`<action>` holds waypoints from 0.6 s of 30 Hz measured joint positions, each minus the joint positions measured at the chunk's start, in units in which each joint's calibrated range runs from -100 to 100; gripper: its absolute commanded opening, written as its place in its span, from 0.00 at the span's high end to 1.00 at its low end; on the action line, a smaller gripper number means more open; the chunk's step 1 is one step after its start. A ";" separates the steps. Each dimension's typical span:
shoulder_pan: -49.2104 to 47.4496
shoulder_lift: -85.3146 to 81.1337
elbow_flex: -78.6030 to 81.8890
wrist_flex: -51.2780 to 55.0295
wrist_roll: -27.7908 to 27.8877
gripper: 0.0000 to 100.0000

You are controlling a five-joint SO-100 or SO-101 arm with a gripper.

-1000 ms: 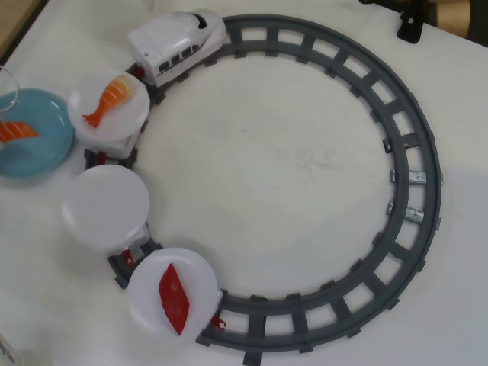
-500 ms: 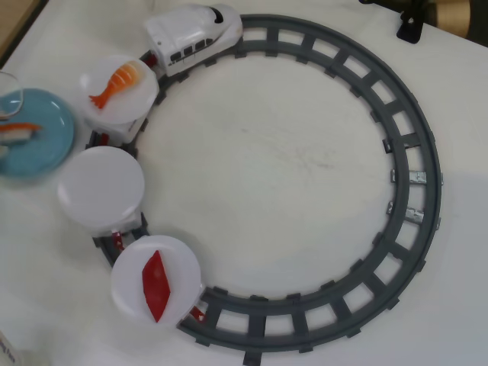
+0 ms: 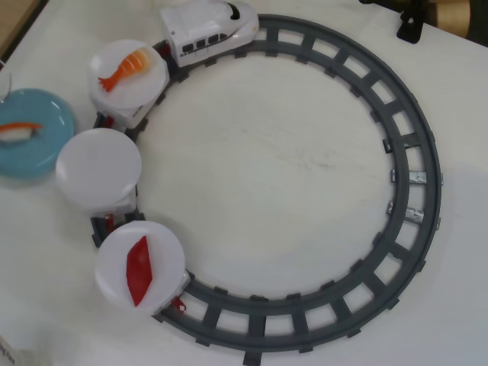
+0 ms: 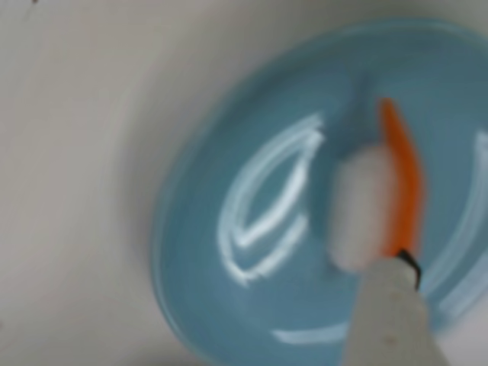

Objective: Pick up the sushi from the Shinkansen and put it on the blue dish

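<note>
The sushi (image 3: 19,130) lies on the blue dish (image 3: 34,156) at the left edge of the overhead view. It rests on its side, orange slab (image 4: 400,183) next to white rice. In the blurred wrist view, one pale finger (image 4: 396,320) reaches up from the bottom edge, its tip at the sushi's near end. No second finger shows beside it, so my gripper (image 4: 385,267) stands open. The white Shinkansen (image 3: 210,30) is on the top left of the track, pulling cars topped by white plates.
A grey ring of track (image 3: 415,175) fills the table. One plate (image 3: 130,88) carries an orange shrimp piece, the middle plate (image 3: 97,168) is bare, and the last plate (image 3: 164,255) holds a dark-red pointed piece. A black bracket (image 3: 412,27) sits top right.
The train and its plates have rolled clockwise along the track, up and to the right. The sushi has tipped from flat onto its side on the blue dish.
</note>
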 measured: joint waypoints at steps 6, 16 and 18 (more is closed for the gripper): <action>0.00 -11.47 -4.21 7.06 0.00 0.80; 2.21 -35.93 -0.46 10.92 0.00 0.80; 4.00 -40.91 2.93 10.92 0.00 0.80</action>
